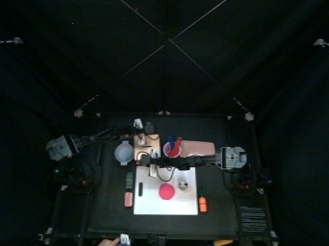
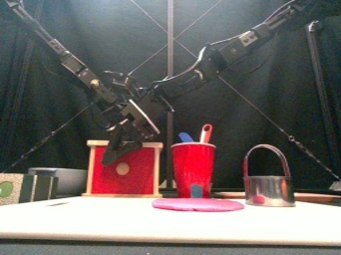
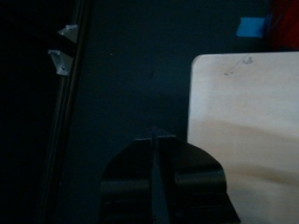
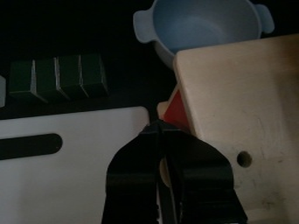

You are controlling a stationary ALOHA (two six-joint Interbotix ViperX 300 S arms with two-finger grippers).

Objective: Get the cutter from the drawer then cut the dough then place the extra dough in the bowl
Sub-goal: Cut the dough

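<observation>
**Wood, metal, plastic and dough**

The box is pale bare wood, matt, with faint grain. Its drawer front is painted a flat red. The cutter, toward the right edge of the board, is bright polished metal (light streaks run down its wall) with a flat strap handle. The cup is glossy red plastic. The dough looks soft and dull pink on the smooth white board. The bowl has a smooth, satin blue-grey surface.
</observation>
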